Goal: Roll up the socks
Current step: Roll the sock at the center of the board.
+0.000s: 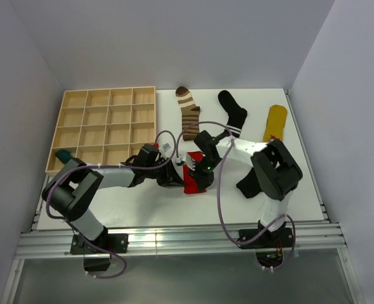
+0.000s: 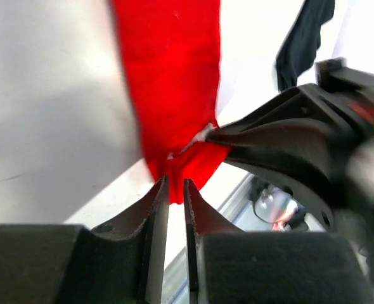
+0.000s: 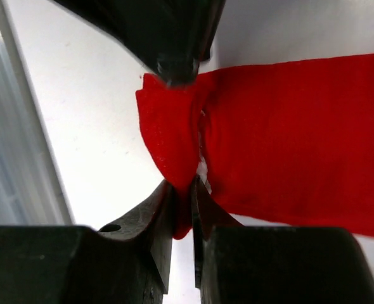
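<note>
A red sock (image 1: 192, 182) lies between my two grippers in the middle of the table. My left gripper (image 2: 175, 185) is nearly shut, with the sock's end (image 2: 174, 82) close to its tips. My right gripper (image 3: 182, 190) is shut on a raised fold of the same red sock (image 3: 288, 133), right beside the left fingertips (image 3: 174, 66). A brown-cream striped sock (image 1: 189, 111), a black sock with white bands (image 1: 232, 114) and a yellow sock (image 1: 275, 123) lie at the back. A plain black sock (image 1: 247, 183) lies by the right arm.
A wooden tray (image 1: 104, 126) with many compartments stands at the back left, and a teal sock (image 1: 63, 155) sits at its near left corner. The table's front rail (image 1: 174, 240) runs just behind the arm bases. Grey walls close in both sides.
</note>
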`<state>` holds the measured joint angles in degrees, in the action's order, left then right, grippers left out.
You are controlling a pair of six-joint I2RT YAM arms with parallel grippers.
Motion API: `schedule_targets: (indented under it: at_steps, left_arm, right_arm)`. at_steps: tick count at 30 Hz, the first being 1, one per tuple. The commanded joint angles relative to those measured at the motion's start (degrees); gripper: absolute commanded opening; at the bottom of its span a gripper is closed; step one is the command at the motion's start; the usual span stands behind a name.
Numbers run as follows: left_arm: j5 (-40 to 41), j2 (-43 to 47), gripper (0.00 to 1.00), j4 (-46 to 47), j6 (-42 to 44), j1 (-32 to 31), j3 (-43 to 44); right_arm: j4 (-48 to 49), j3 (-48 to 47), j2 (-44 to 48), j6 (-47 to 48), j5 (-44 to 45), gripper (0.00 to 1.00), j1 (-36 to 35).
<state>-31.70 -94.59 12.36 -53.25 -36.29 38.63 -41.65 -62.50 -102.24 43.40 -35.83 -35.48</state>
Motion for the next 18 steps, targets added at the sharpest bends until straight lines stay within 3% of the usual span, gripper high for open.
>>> schedule_targets:
  at_steps: [1, 9, 18]
  left_arm:
    - [7.3, 5.0, 0.21, 6.5, -0.1, -0.4, -3.2]
    - [21.2, 12.3, 0.28, 11.5, 6.6, -5.5, -7.0]
    - [25.0, 9.2, 0.38, 22.8, 15.6, -11.4, -6.0]
  right_arm:
    - [-13.3, -6.7, -6.3, 4.3, -7.5, 0.15, 3.2]
    - [-22.0, -14.2, -15.8, 5.4, -10.7, 0.15, 7.5]
    - [-26.6, -19.0, -22.2, 4.9, -12.4, 0.15, 9.2]
